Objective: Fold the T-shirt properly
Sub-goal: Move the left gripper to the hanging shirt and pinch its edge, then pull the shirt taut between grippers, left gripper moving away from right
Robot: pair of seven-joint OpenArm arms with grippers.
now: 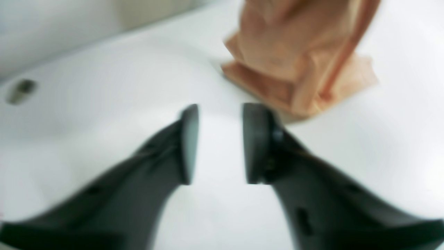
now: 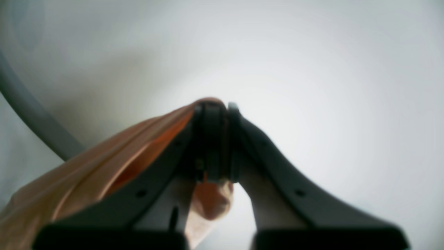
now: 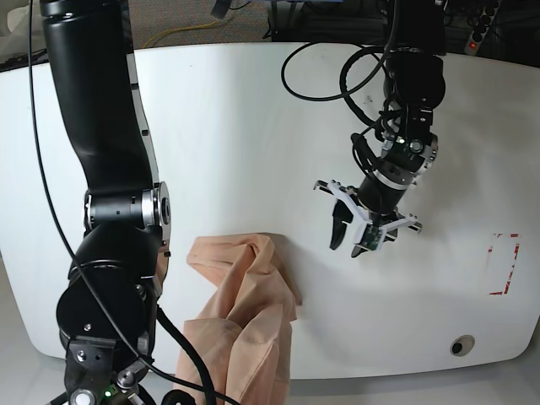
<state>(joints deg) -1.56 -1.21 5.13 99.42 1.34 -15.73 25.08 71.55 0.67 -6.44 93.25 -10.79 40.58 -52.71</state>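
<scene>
The peach T-shirt (image 3: 245,316) is bunched; part lies on the white table (image 3: 253,126) and part rises off it toward the front edge. In the right wrist view my right gripper (image 2: 216,109) is shut on a fold of the T-shirt (image 2: 104,163), which trails down to the left. That gripper does not show in the base view. My left gripper (image 3: 350,243) hangs open over bare table, to the right of the cloth. In the left wrist view the left gripper (image 1: 220,116) holds nothing, and the T-shirt (image 1: 298,59) lies beyond it to the right.
My right arm's thick black links (image 3: 101,126) fill the left side of the base view. Black cables (image 3: 337,76) loop at the table's back. A red corner marking (image 3: 504,263) and a round grommet (image 3: 460,344) sit near the front right edge.
</scene>
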